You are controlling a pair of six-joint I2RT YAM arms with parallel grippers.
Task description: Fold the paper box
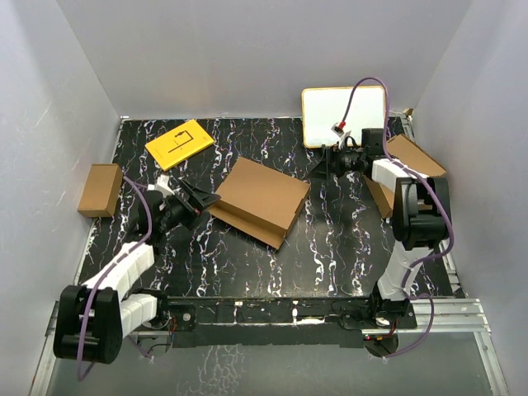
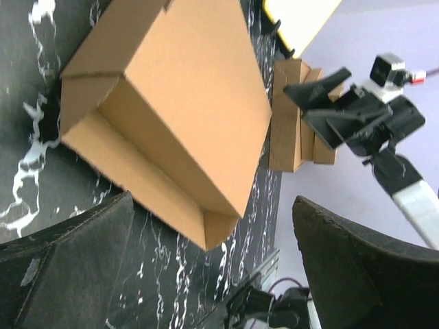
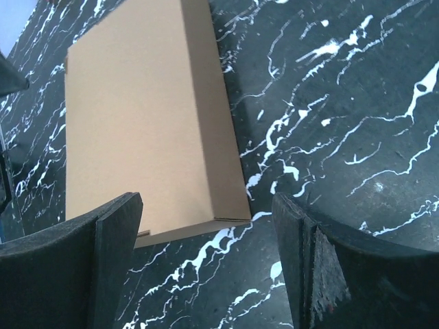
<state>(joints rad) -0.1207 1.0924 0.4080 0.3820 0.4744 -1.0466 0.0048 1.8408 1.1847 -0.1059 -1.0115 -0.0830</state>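
My left gripper (image 1: 205, 198): jaws wide apart, empty.
My right gripper (image 1: 323, 163): jaws wide apart, empty.
Risk: paper box (image 1: 260, 200), unheld and gaping, may spring open.

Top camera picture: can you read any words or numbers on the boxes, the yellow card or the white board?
There are no words, numbers or labels to read in any view.
The paper box: plain brown, no print.
The yellow card: only black lines, no letters.
The white board: blank.
The small brown box: nothing printed on the sides that show.
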